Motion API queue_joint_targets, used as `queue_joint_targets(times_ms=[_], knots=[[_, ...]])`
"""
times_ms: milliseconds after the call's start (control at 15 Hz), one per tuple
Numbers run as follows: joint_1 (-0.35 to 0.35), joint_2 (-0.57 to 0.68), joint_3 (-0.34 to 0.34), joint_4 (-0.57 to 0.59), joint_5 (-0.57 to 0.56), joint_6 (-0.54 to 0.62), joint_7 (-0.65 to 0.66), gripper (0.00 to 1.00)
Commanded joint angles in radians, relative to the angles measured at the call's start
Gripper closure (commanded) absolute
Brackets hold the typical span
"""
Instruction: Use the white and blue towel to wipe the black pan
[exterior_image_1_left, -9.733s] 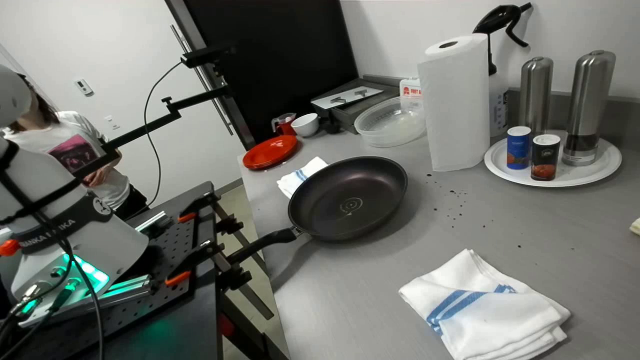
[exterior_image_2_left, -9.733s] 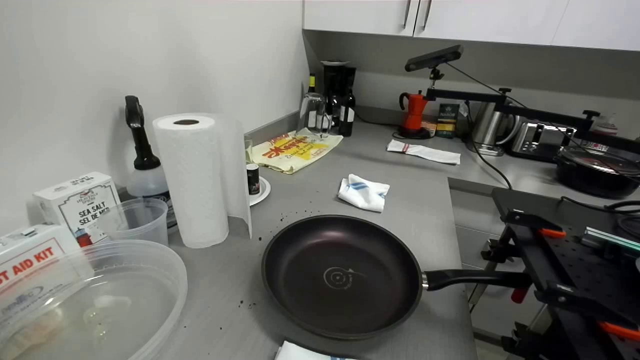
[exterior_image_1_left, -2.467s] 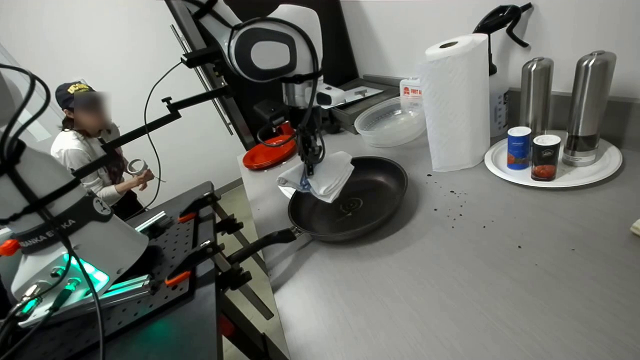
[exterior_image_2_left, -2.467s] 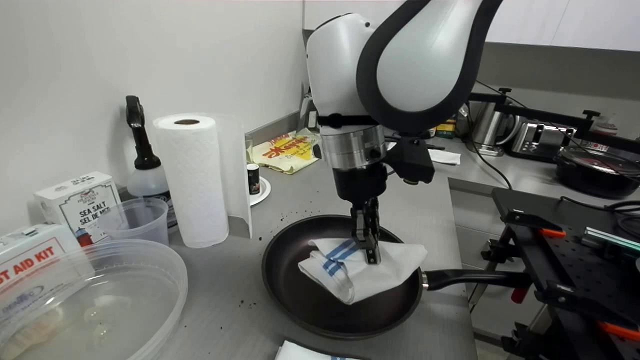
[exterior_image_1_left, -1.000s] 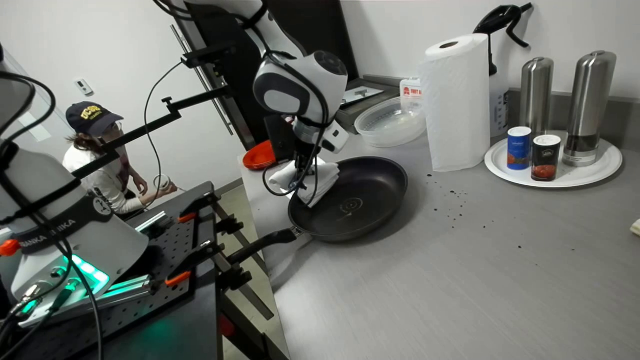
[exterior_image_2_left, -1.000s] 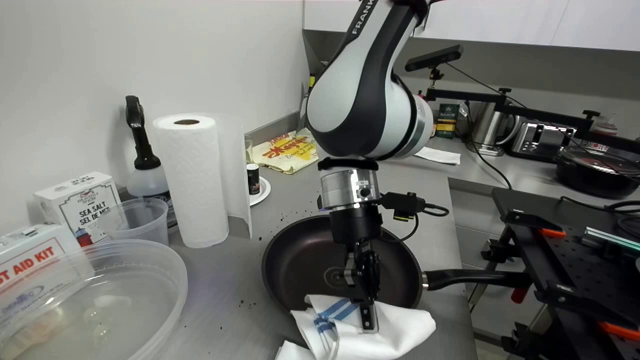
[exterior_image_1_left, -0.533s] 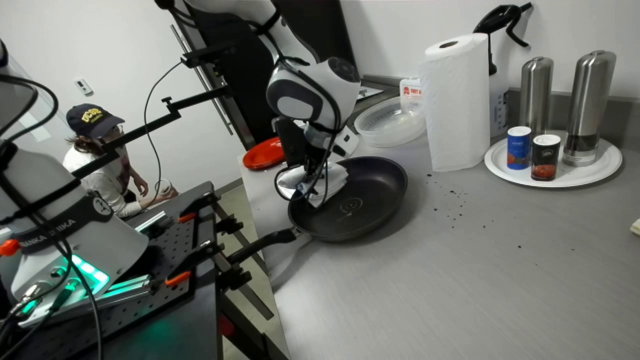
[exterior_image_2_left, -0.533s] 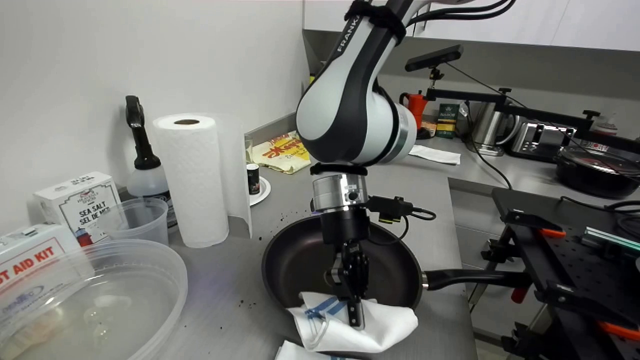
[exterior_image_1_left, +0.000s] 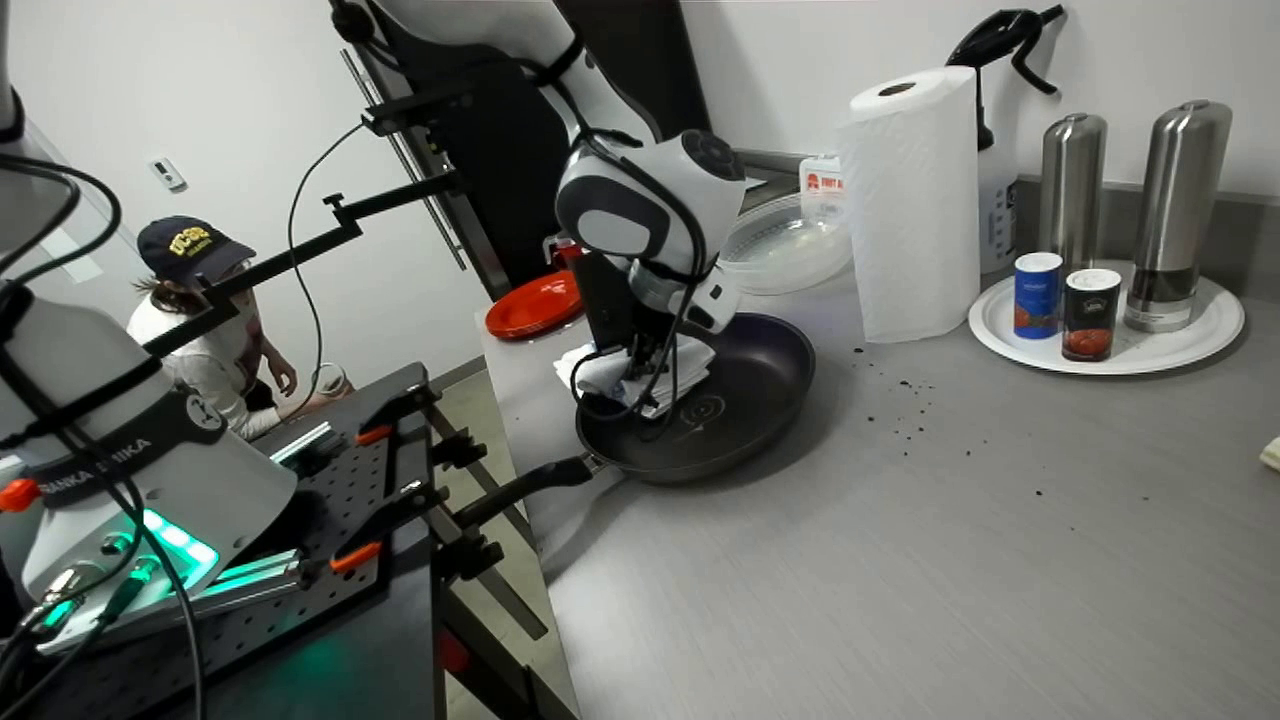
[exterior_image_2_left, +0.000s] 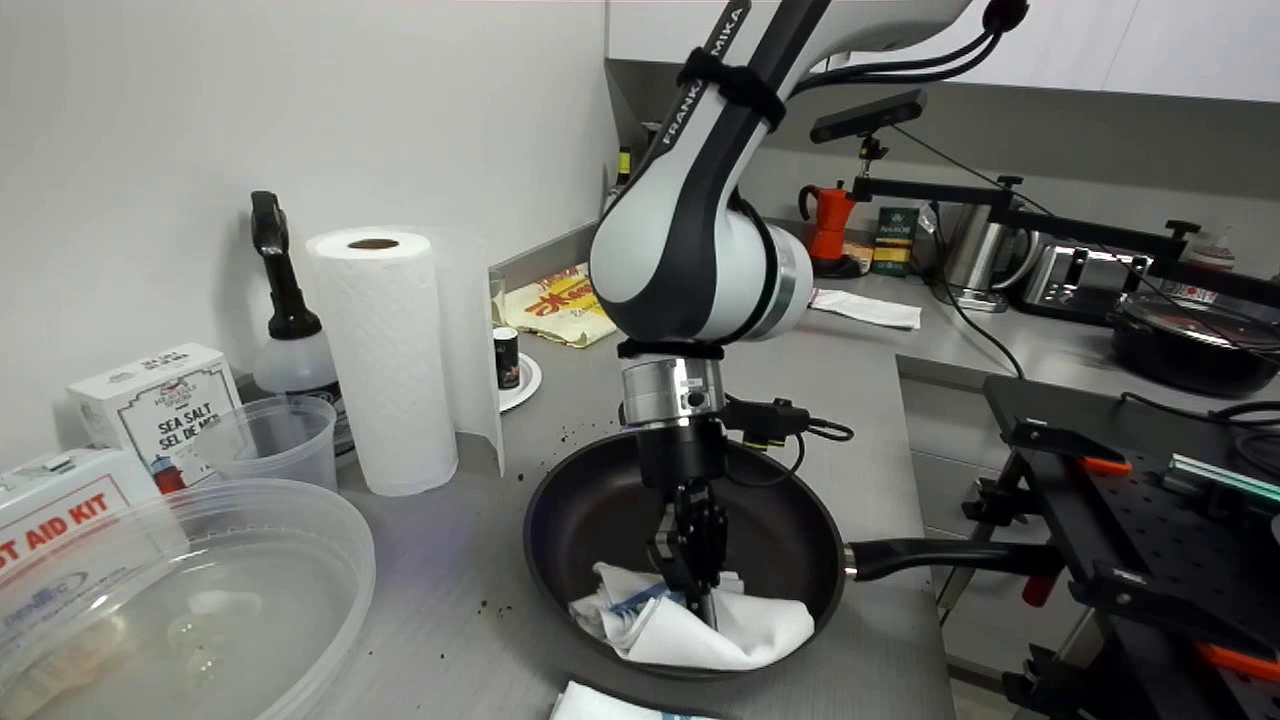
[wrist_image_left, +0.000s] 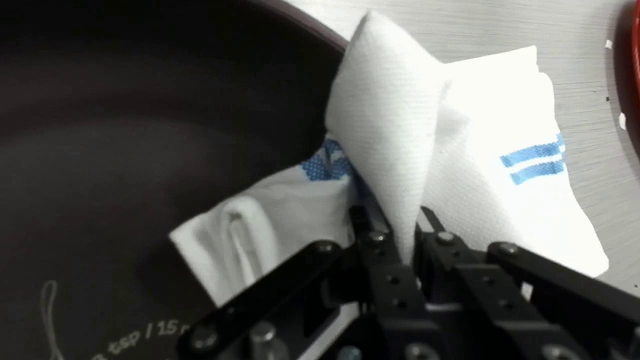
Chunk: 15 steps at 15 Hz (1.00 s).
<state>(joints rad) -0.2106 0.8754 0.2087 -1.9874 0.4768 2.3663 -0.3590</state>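
The wiping stage is apparently being carried out; in an exterior view the towel (exterior_image_2_left: 750, 632) is lying bunched inside the pan (exterior_image_2_left: 785, 525), covering the near part of its floor; the jaws are pointing down into it and pinching a standing fold, as the wrist view is showing; how firmly the cloth is pressing on the pan is not showing. The next move is probably calling for low, even strokes toward the bare far side, with a steady hold so that the fold is not slipping out; too much push is perhaps risking a slide of the pan, since its handle (exterior_image_2_left: 955, 557) is sticking out past the right edge of the surface (exterior_image_2_left: 460, 560).

The towel is looking soft and matt, its weave fine, its blue stripes (wrist_image_left: 314, 168) buckling among rounded folds; it is probably going to drape rather than hold shape; the pan is curving round and shallow, its dark inside looking smooth, with pale lettering (wrist_image_left: 150, 330) marking the floor; a second striped cloth (exterior_image_2_left: 612, 706) is lying on the surface by the near rim, whether touching it being unclear.
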Motion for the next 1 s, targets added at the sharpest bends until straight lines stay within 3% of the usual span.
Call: queue_joint_targets(times_ms=[0,600,933], knots=[[-0.001,0.046,-0.003,0.030,-0.042,-0.021,-0.009,0.97],[0.005,0.071,-0.014,0.037,-0.085,-0.009,0.006,0.97],[0.032,0.071,-0.052,0.029,-0.144,0.022,0.026,0.97]])
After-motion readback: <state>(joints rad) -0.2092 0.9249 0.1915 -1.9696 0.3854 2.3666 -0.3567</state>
